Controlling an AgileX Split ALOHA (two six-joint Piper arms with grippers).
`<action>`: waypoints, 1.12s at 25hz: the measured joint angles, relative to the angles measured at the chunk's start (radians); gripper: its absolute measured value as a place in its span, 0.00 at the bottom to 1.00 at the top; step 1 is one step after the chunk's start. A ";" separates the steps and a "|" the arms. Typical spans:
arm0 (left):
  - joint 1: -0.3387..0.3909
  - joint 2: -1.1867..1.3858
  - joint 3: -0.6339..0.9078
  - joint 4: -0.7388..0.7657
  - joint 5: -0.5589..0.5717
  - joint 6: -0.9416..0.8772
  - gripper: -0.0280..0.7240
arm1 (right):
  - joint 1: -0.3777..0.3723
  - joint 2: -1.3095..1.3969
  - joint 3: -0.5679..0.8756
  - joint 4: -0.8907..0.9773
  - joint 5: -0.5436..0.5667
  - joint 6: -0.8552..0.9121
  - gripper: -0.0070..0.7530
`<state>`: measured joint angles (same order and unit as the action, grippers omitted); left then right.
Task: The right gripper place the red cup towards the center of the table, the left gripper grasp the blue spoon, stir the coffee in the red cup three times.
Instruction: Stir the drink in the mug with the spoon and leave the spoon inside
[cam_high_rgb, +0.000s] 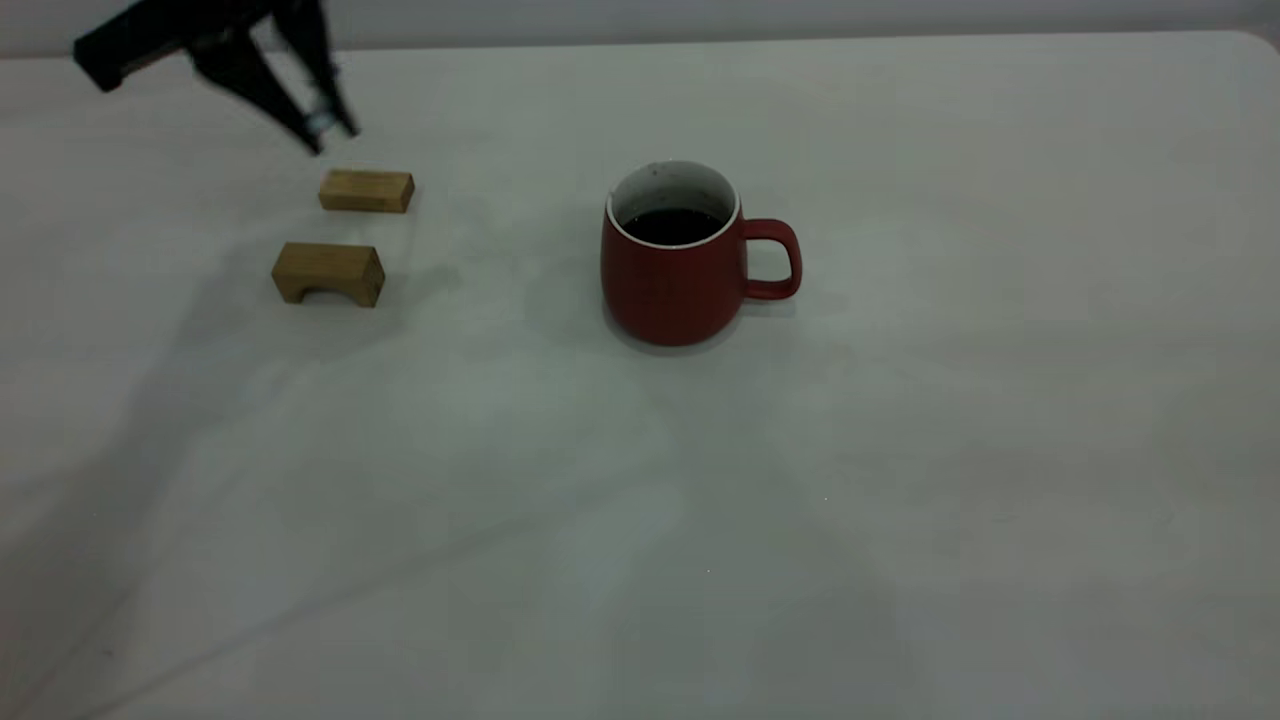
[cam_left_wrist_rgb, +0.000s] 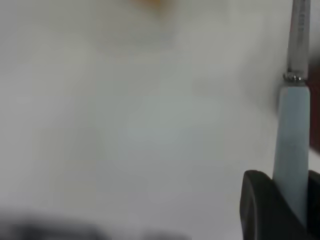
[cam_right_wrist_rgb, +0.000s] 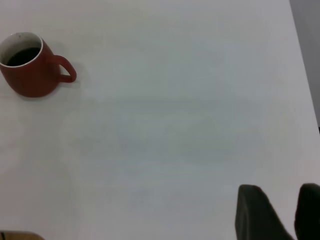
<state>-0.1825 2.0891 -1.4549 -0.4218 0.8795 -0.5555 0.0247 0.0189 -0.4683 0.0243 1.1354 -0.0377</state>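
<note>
The red cup (cam_high_rgb: 680, 270) stands upright near the middle of the table (cam_high_rgb: 950, 450), handle pointing to the right, with dark coffee (cam_high_rgb: 672, 225) inside. My left gripper (cam_high_rgb: 328, 128) hovers at the far left, above the wooden blocks and well away from the cup. In the left wrist view it (cam_left_wrist_rgb: 290, 192) is shut on the pale handle of the blue spoon (cam_left_wrist_rgb: 291, 130), whose metal neck sticks out past the jaws. The right gripper (cam_right_wrist_rgb: 280, 200) is out of the exterior view; it is open and holds nothing, far from the cup (cam_right_wrist_rgb: 32, 75).
Two tan wooden blocks lie at the left: a flat one (cam_high_rgb: 366, 190) just under the left gripper and an arched one (cam_high_rgb: 328, 272) nearer the front. The table's rounded corner (cam_high_rgb: 1255, 45) is at the far right.
</note>
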 joint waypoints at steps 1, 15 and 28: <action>0.000 -0.007 -0.003 -0.090 0.040 -0.043 0.28 | 0.000 0.000 0.000 0.000 0.000 0.000 0.32; -0.022 0.012 -0.007 -0.881 0.270 -0.215 0.28 | 0.000 0.000 0.000 0.001 0.000 0.000 0.32; -0.038 0.216 -0.008 -1.070 0.178 -0.295 0.28 | 0.000 0.000 0.000 0.001 0.000 0.000 0.32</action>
<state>-0.2201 2.3052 -1.4627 -1.4914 1.0574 -0.8503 0.0247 0.0189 -0.4683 0.0251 1.1354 -0.0377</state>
